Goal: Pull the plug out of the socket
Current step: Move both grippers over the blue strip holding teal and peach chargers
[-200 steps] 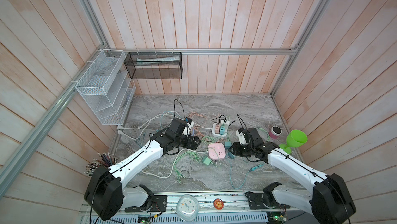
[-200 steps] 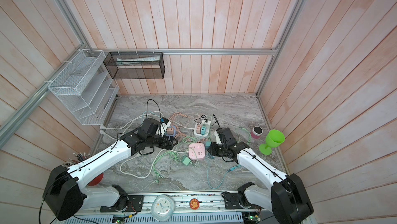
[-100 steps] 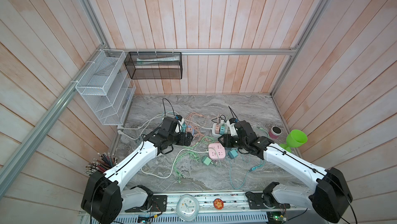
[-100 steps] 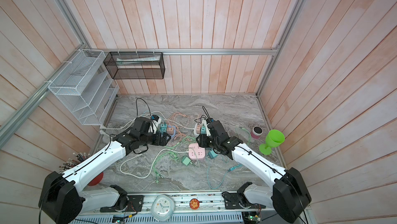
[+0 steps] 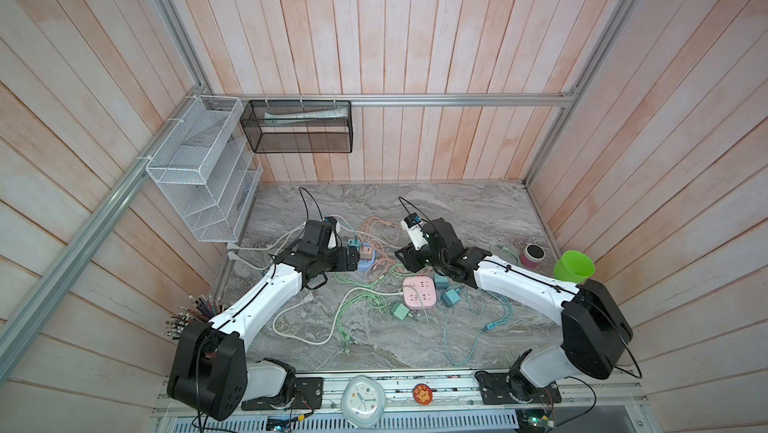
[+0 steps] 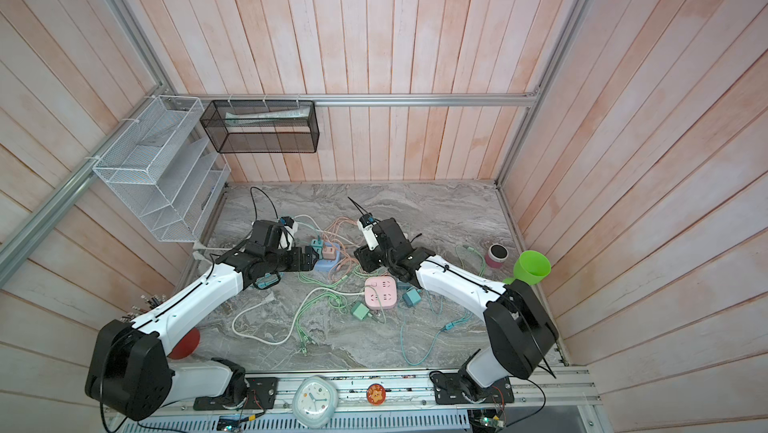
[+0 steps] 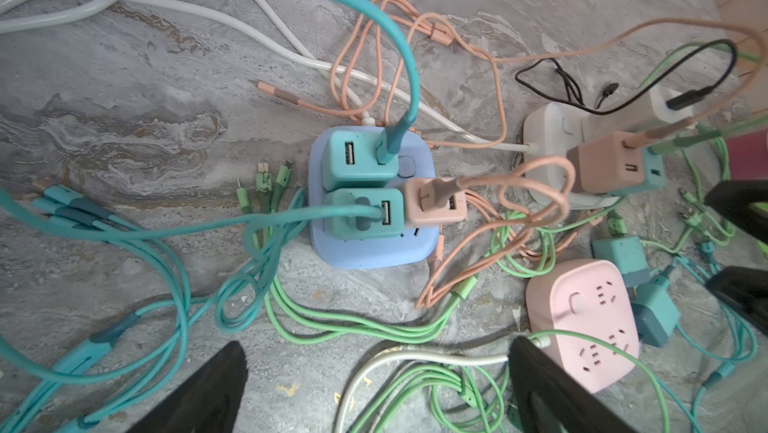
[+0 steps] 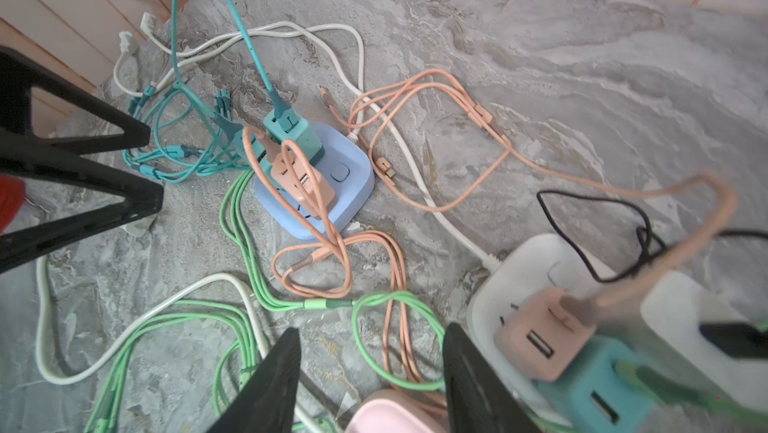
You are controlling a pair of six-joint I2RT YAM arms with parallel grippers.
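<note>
Marble top (image 5: 457, 210) lies bare rearward, while left tool (image 7: 378, 347) and right tool (image 8: 372, 333) gape empty, flanking blue socket (image 7: 374, 252).

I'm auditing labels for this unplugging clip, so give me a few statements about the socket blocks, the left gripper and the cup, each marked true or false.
1. The blue socket block carries two teal chargers and one peach charger. True.
2. The pink socket block has a charger plugged into its top. False: the outlets on its top are bare.
3. The left gripper is shut on a teal charger. False: its jaws are wide open and hold nothing.
4. A green cup stands near the right-hand edge of the table in a top view. True.
</note>
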